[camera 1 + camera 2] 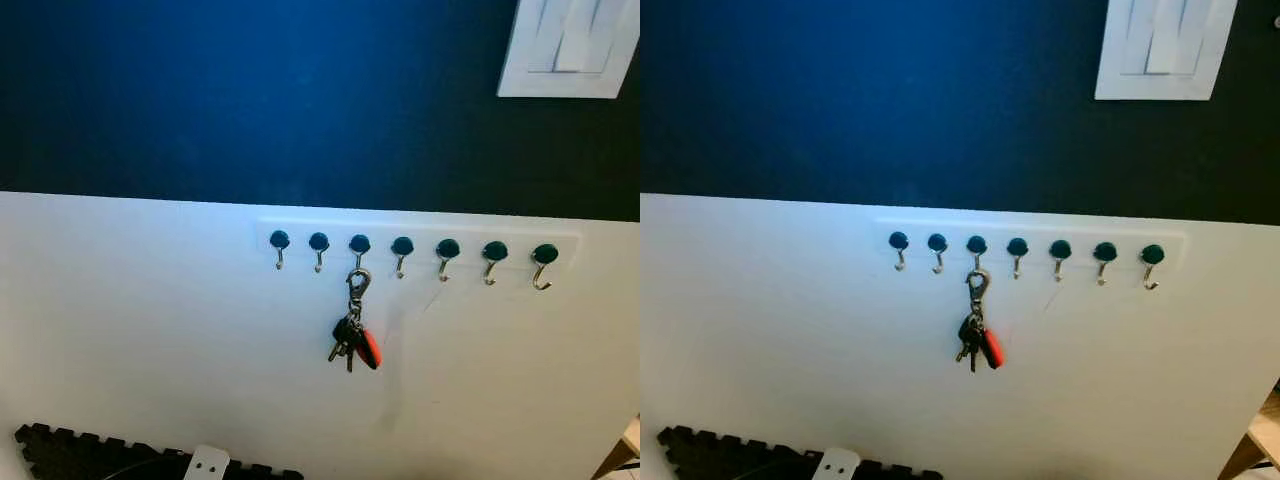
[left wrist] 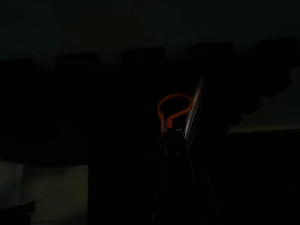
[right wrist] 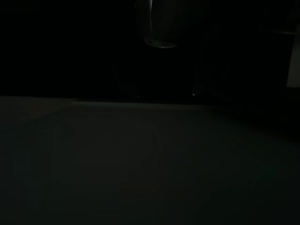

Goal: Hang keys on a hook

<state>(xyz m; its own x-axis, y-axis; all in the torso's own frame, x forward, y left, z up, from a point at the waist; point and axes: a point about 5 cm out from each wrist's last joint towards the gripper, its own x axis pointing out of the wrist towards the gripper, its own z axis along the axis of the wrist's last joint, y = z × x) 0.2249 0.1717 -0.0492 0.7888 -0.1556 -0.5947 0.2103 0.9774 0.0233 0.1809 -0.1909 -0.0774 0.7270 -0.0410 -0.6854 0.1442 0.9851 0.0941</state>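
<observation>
Keys (image 1: 352, 340) are hanging by their clasp off the third hook (image 1: 358, 261) from the left on the white hook rail (image 1: 420, 230), red tag dangling against the white wall, so the hanging part looks done to me. Both wrist views are too dark, so I honestly can't tell if either arm's fingers are open or closed. Next is probably just backing off without bumping the bunch.
</observation>
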